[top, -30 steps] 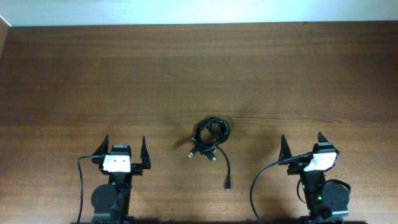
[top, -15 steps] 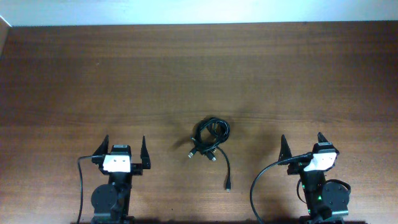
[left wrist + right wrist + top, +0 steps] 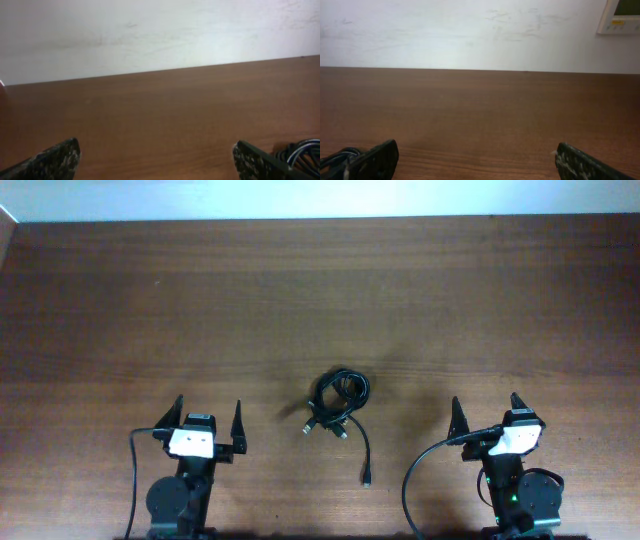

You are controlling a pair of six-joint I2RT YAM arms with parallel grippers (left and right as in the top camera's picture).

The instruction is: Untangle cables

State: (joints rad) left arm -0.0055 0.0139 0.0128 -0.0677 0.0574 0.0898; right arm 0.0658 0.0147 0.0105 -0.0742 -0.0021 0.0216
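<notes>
Black cables [image 3: 330, 415] lie coiled, apparently knotted, untouched.

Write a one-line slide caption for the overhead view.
Knot of thin black cables lies untouched on the brown wooden table between the open left gripper and open right gripper.

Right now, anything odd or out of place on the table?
Only the thin black cables: knotted in a small coil on the brown wooden table, one plug-tipped tail straying toward the near edge. No visible damage or spills.
</notes>
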